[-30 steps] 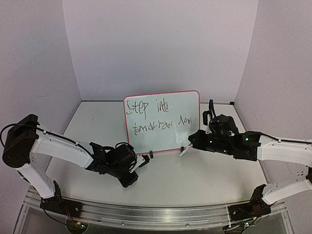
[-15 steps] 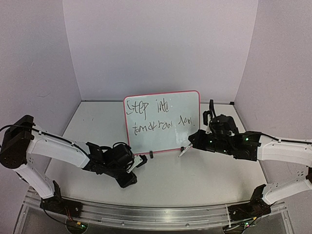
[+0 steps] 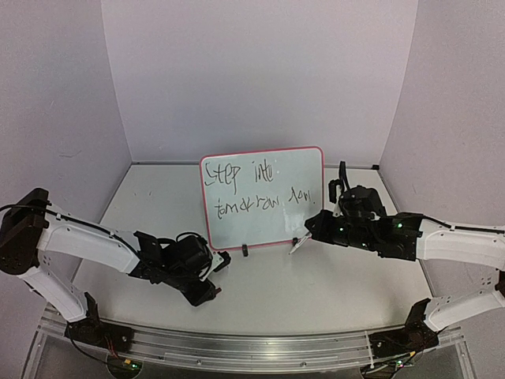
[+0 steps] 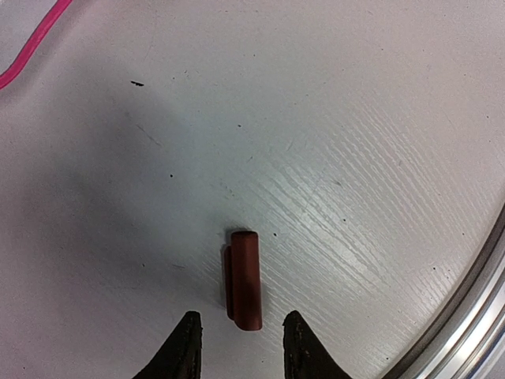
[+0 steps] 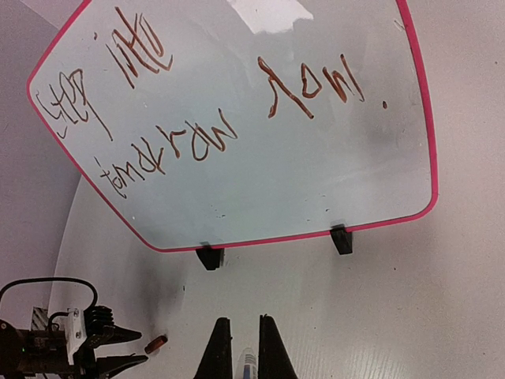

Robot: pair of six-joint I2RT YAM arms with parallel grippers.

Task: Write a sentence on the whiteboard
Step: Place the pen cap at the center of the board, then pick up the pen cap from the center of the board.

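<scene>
Pale lilac walls enclose a white table. At left, the left gripper hangs with its fingers apart over a small red-brown cap lying flat. Mid-table the whiteboard, white with a pink rim, stands on two black clips. The sentence, in thin dark handwriting, reads "Step into tomorrow now". At right, the right gripper is clamped on a marker.

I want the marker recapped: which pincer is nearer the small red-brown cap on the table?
Left. The left pincer is open with the cap lying right at its fingertips; the right pincer, shut on the marker, is across the table by the whiteboard's bottom edge.
</scene>
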